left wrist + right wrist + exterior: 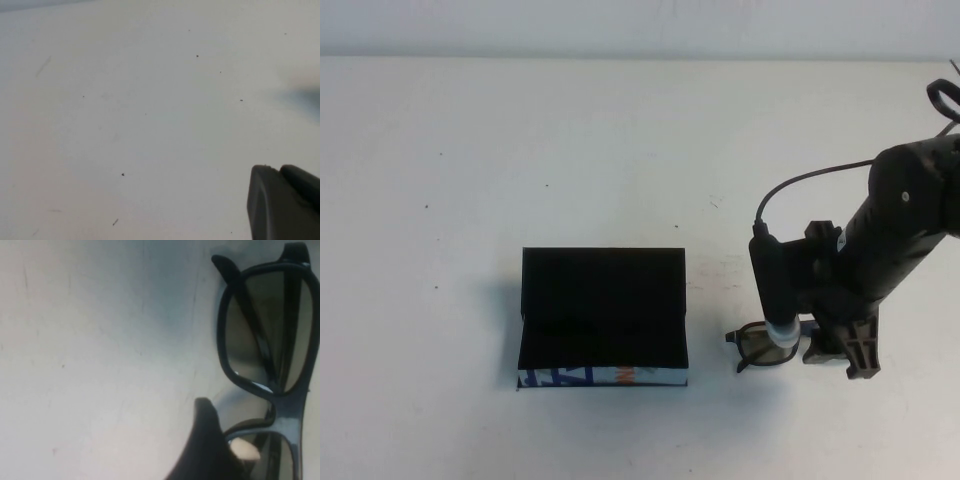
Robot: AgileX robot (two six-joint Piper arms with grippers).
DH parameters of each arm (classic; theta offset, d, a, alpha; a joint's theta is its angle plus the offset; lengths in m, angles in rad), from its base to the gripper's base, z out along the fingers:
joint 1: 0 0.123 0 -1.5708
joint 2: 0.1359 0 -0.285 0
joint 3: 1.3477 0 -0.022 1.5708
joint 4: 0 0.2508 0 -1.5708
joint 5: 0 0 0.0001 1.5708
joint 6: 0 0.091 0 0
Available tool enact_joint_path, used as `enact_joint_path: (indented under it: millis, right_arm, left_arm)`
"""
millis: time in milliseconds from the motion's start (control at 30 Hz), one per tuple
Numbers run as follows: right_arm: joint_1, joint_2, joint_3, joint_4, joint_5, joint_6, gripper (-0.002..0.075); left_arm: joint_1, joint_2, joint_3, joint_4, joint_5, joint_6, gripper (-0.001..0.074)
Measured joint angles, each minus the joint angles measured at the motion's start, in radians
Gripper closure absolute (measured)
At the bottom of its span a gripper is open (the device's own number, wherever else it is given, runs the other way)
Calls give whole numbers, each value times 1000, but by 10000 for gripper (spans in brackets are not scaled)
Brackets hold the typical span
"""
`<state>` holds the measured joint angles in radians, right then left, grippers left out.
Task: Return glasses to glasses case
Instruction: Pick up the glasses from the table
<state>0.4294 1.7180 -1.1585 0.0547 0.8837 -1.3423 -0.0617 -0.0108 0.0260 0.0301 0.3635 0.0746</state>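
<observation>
The glasses case (603, 315) lies open at the table's middle, black inside, with its patterned edge toward me and nothing in it. The dark-rimmed glasses (760, 347) lie on the table to its right, and show close up in the right wrist view (295, 410). My right gripper (835, 355) is down over their right half, jaws apart. One of its fingers (202, 440) stands beside the bridge near a nose pad; the other is out of frame. My left gripper (285, 200) shows only in the left wrist view, over bare table, its fingertips together and empty.
The white table (620, 150) stretches around the case. The right arm and its cable (800, 185) rise at the right edge. The left arm is outside the high view.
</observation>
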Motion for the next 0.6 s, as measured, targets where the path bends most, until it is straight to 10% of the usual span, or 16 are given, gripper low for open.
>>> enact_joint_path:
  millis: [600]
  right_arm:
    - [-18, 140, -94, -45, -35, -15, 320]
  left_arm:
    - [0, 0, 0, 0, 0, 0, 736]
